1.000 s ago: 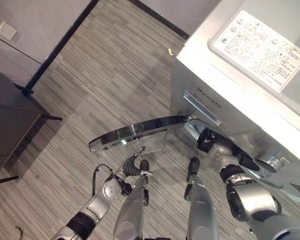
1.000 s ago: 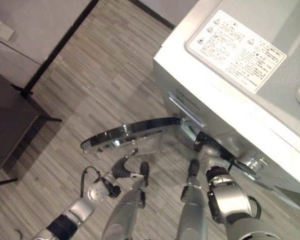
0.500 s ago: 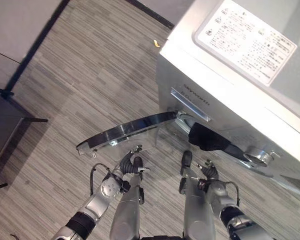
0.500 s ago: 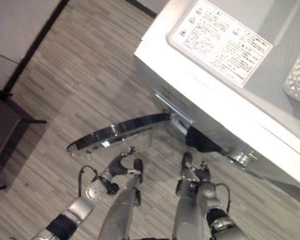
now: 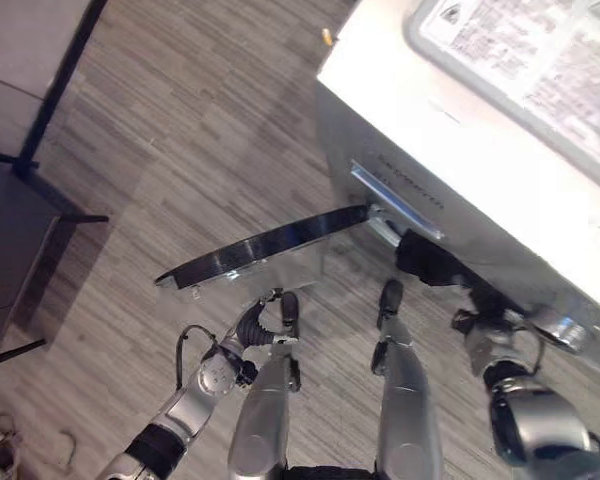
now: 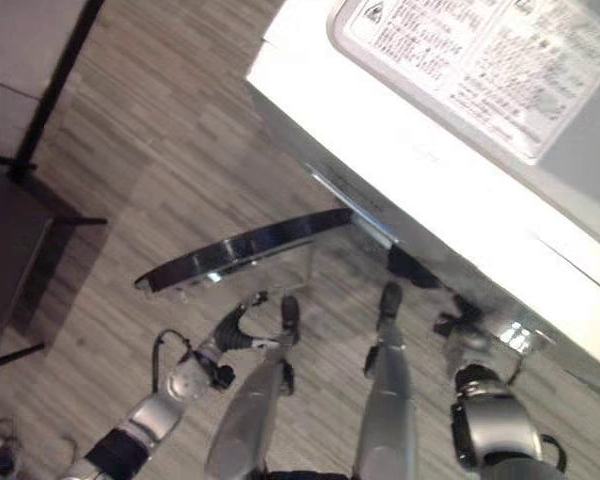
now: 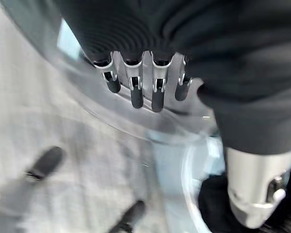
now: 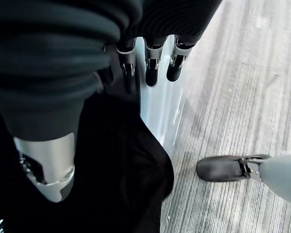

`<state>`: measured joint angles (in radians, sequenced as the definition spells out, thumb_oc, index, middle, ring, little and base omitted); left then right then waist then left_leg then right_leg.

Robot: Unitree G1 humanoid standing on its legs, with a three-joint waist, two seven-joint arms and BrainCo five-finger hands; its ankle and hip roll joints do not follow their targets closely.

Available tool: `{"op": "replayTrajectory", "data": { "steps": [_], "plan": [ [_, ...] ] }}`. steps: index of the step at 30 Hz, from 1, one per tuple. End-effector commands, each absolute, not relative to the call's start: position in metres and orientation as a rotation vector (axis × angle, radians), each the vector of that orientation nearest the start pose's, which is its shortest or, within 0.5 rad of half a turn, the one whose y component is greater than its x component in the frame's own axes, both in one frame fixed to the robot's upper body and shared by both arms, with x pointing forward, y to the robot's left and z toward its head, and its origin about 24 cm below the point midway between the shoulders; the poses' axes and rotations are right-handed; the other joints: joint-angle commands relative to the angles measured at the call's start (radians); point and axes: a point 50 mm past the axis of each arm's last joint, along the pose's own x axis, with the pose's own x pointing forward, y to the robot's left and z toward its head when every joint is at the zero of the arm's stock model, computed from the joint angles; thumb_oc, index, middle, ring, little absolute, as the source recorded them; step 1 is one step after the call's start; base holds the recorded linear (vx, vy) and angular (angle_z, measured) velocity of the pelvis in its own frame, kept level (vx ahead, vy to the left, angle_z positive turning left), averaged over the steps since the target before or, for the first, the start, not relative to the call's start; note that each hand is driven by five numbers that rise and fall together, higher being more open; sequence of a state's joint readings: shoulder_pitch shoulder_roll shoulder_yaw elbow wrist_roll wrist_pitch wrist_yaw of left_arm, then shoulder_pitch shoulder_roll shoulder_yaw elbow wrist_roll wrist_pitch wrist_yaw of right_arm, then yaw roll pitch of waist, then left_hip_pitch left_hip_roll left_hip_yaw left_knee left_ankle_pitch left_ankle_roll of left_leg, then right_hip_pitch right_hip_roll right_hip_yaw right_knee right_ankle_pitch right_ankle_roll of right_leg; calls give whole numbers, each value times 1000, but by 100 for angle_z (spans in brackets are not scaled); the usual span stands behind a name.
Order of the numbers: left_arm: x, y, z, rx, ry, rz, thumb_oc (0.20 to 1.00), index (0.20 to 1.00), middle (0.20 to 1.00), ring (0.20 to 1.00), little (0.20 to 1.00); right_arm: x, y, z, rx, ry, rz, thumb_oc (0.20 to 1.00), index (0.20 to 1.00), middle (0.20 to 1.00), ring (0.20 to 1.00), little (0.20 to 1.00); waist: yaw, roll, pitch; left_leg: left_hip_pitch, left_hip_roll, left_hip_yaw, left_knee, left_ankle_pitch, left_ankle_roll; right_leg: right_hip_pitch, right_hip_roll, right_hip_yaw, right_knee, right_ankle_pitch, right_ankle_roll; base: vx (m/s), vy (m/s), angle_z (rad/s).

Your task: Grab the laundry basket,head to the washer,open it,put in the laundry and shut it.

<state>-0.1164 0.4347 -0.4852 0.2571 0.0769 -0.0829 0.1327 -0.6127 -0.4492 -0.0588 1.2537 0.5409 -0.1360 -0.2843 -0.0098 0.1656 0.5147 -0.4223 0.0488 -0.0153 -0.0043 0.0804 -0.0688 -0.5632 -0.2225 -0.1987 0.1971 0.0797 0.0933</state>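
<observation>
At the far left a dark piece of furniture (image 5: 10,250) stood on the wooden floor (image 5: 180,120), cut off by the frame edge, so its kind could not be made out. To its right, the washer door (image 5: 260,248) hung open, swung out toward the left and seen edge-on as a dark curved rim with a glassy bowl beneath. The left hand (image 5: 263,318) sat just below that door; in its wrist view the fingers (image 7: 136,94) were straight and relaxed, dark tips resting against or just short of the door's clear bowl, and contact could not be settled. Further right stood the washer (image 5: 450,130), its top bearing a printed label (image 5: 540,50) partly cut off by the frame. From the drum opening under the front panel a piece of dark laundry (image 5: 435,262) hung out over the lower rim; how much lay inside was hidden. The right hand (image 5: 477,328) was near that cloth, just below the opening. In the right wrist view its fingers (image 8: 150,68) pointed straight along the silver rim of the opening, uncurled and holding nothing, while the black laundry (image 8: 121,165) lay bunched beside the thumb; whether the thumb touched the cloth was unclear.
</observation>
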Motion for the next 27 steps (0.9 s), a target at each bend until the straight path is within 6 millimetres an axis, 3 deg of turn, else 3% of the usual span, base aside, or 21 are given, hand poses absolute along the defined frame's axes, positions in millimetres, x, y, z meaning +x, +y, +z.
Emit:
{"op": "replayTrajectory", "data": {
  "steps": [1, 6, 13, 19, 20, 21, 22, 23, 25, 27],
  "plan": [
    [243, 126, 4, 503, 46, -407, 1000, 1000, 1000, 1000, 1000, 289, -310, -21, 181, 472, -752, 1000, 1000, 1000, 1000, 1000, 1, 2, -53, 24, 88, 9, 80, -148, -47, -89, -99, 33, 56, -34, 71, -11, 39, 4],
    [242, 122, 3, 505, 44, -429, 1000, 1000, 1000, 1000, 1000, 291, -308, -21, 231, 472, -754, 1000, 1000, 1000, 1000, 1000, 5, 21, -50, 15, 83, 9, 74, -143, -47, -114, -104, 41, 79, -41, 71, 9, 20, 5],
    [244, 113, 7, 511, 26, -489, 1000, 1000, 1000, 1000, 1000, 301, -293, -22, 439, 480, -728, 1000, 1000, 1000, 1000, 1000, 24, 40, -58, 9, 85, 2, 63, -139, -48, -136, -109, 34, 110, -56, 73, 0, 0, 0],
    [245, 104, 16, 510, -12, -551, 1000, 1000, 1000, 1000, 1000, 324, -293, 5, 592, 373, -717, 1000, 1000, 1000, 1000, 1000, 51, 54, -70, 4, 90, -11, 51, -131, -53, -140, -112, 22, 118, -66, 75, -5, -8, 6],
    [246, 103, 17, 516, -13, -556, 1000, 1000, 1000, 1000, 1000, 328, -294, 11, 632, 346, -714, 564, 564, 564, 564, 564, 56, 55, -70, 3, 91, -15, 48, -129, -54, -141, -112, 20, 120, -68, 76, -10, -13, 17],
    [246, 104, 17, 534, -16, -564, 1000, 1000, 1000, 1000, 1000, 335, -297, 23, 686, 295, -714, 470, 470, 470, 470, 470, 63, 58, -71, 2, 91, -19, 43, -126, -55, -144, -111, 19, 121, -71, 75, -15, -18, 13],
    [246, 104, 17, 541, -16, -567, 1000, 1000, 1000, 1000, 1000, 338, -298, 28, 706, 274, -713, 435, 435, 435, 435, 435, 67, 59, -72, 0, 91, -21, 41, -123, -56, -146, -111, 18, 122, -72, 75, -19, -23, 4],
    [247, 105, 18, 548, -18, -564, 1000, 1000, 1000, 1000, 1000, 342, -300, 36, 728, 242, -711, 325, 325, 325, 325, 325, 71, 60, -72, -1, 92, -23, 38, -121, -56, -149, -111, 17, 125, -75, 75, 0, 0, 0],
    [247, 105, 17, 551, -17, -564, 1000, 1000, 1000, 1000, 1000, 345, -301, 41, 745, 218, -706, 213, 213, 213, 213, 213, 75, 61, -71, -4, 92, -24, 37, -120, -56, -152, -110, 18, 128, -77, 75, 0, 0, 0],
    [247, 105, 17, 556, -15, -563, 1000, 1000, 1000, 1000, 1000, 348, -302, 48, 754, 196, -700, 200, 200, 200, 200, 200, 80, 63, -72, -7, 92, -25, 35, -118, -57, -155, -110, 16, 129, -78, 75, 0, 0, 0]
  ]
}}
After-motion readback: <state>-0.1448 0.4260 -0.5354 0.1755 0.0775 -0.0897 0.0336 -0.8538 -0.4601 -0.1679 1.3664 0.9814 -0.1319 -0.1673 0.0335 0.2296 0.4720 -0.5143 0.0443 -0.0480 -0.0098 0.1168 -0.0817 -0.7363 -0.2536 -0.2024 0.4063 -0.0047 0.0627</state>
